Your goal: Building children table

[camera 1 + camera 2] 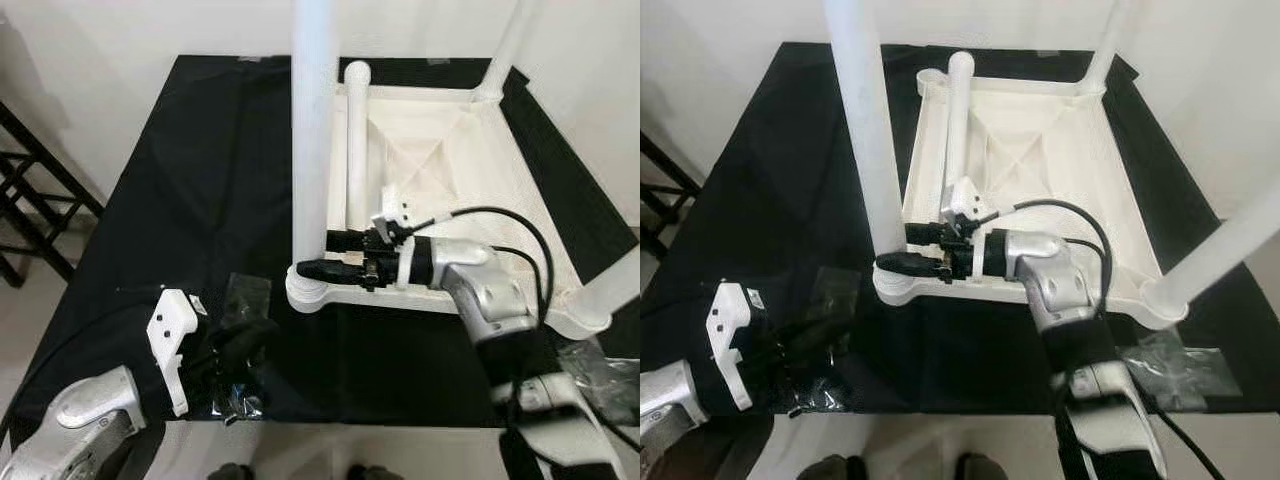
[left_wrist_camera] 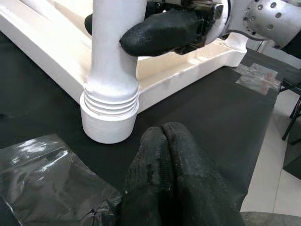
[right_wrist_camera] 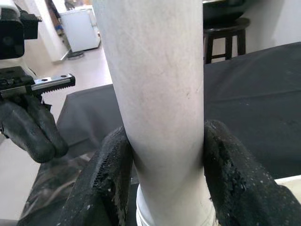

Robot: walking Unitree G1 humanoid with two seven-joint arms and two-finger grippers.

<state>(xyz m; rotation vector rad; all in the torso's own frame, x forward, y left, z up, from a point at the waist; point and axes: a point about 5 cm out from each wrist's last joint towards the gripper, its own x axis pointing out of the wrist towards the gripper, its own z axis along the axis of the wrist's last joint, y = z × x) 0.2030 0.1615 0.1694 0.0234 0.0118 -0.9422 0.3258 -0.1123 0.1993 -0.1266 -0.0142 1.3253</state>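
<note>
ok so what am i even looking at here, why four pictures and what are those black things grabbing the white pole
This is a two-armed humanoid robot putting together a small white table. The two wide pictures come from cameras in its head, looking down. The other two come from cameras on its wrists, looking along each tool's black fingers.

The white table top lies upside down on a black cloth, with legs standing up from its corners. The right tool is shut on the near leg, one finger on each side, just above its threaded base. The left tool is shut and holds nothing, over a clear plastic bag on the cloth.
</note>
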